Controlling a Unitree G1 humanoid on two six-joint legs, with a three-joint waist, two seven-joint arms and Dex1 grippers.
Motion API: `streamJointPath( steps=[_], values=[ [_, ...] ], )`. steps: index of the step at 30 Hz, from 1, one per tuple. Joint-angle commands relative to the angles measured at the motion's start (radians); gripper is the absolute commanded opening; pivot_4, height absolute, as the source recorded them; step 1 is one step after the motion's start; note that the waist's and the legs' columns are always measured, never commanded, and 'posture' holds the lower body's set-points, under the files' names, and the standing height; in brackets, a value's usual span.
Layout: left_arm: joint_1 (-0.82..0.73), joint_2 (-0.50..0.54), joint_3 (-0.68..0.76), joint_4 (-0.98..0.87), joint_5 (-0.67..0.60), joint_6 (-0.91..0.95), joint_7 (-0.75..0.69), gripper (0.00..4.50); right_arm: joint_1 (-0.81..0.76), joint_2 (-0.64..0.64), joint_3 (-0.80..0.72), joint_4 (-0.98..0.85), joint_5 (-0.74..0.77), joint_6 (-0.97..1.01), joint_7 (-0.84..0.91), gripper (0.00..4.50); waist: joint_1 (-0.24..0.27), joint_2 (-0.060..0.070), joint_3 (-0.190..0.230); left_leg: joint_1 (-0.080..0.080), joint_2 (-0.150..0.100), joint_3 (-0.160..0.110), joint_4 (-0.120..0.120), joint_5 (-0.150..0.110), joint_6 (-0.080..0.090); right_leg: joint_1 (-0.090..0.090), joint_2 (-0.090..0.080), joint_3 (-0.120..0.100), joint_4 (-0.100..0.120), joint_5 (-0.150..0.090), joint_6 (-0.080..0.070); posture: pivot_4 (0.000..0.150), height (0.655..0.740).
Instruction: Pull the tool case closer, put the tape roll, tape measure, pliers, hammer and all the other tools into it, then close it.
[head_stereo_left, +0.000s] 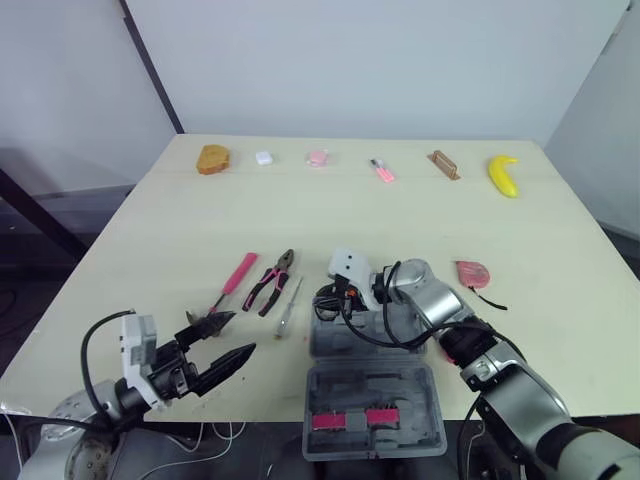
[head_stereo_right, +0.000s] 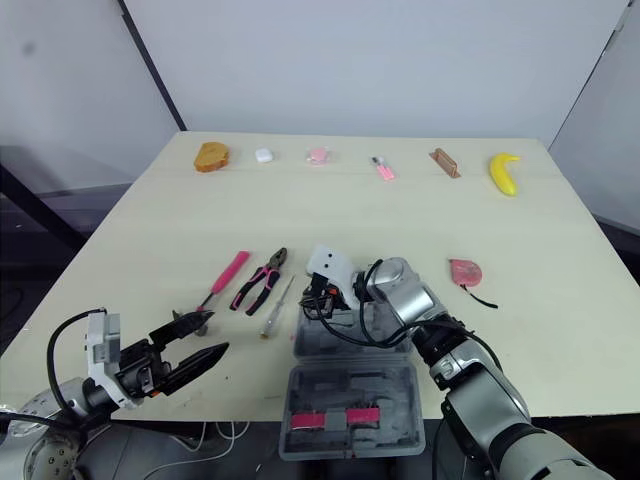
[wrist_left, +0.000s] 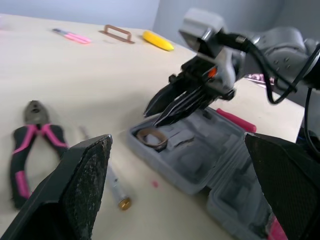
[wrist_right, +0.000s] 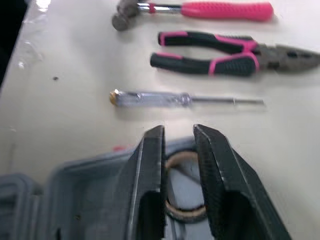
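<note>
The grey tool case (head_stereo_left: 372, 395) lies open at the table's front edge. A brown tape roll (wrist_right: 182, 212) rests in its far left pocket. My right gripper (wrist_right: 179, 131) hangs just above the roll, narrowly open, with nothing between its fingers. My left gripper (head_stereo_left: 244, 332) is wide open and empty, low at the front left, near the hammer's head. Left of the case lie the pink-handled hammer (head_stereo_left: 233, 278), the pink and black pliers (head_stereo_left: 270, 284) and a clear screwdriver (head_stereo_left: 288, 308). To the right of the case sits the pink tape measure (head_stereo_left: 473, 272).
Along the table's far edge stand a bread piece (head_stereo_left: 213, 159), a small white object (head_stereo_left: 264, 157), two pink items (head_stereo_left: 318, 158), a brown handle (head_stereo_left: 443, 164) and a banana (head_stereo_left: 504, 174). The case's near half (head_stereo_left: 375, 440) holds pink-marked parts.
</note>
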Motion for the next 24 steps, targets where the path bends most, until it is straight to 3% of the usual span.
streamJointPath(
  steps=[1,11,20,24],
  values=[
    [0.0,0.006,0.012,-0.046,-0.022,0.012,0.012,4.5,-0.005,0.016,-0.016,0.01,0.004,-0.056,-0.017,1.26,0.0,0.0,0.0,0.0,0.0,0.0,0.0,0.0,0.0,0.0,0.0,0.0,0.0,0.0,0.0,0.15,0.74],
    [-0.01,0.018,0.013,-0.051,-0.01,0.026,0.024,4.5,-0.009,0.04,-0.018,0.157,-0.02,-0.146,-0.055,1.26,0.002,0.0,0.0,0.0,0.0,0.0,0.0,0.0,-0.001,0.0,0.0,0.0,0.0,0.0,0.0,0.15,0.74],
    [-0.006,0.024,0.012,-0.053,0.004,0.021,0.022,4.5,-0.002,-0.001,0.063,0.374,-0.163,-0.249,-0.09,1.26,0.001,0.0,-0.002,0.003,0.0,0.0,0.0,0.0,0.0,0.003,0.0,0.0,0.0,0.0,0.0,0.15,0.74],
    [0.004,0.017,0.002,-0.07,0.014,0.026,0.037,4.5,0.041,0.007,-0.037,0.299,-0.044,-0.289,-0.025,1.26,0.006,0.0,-0.003,0.004,0.0,-0.001,0.0,0.0,0.0,0.004,0.0,0.0,0.0,-0.001,-0.001,0.15,0.74]
  ],
)
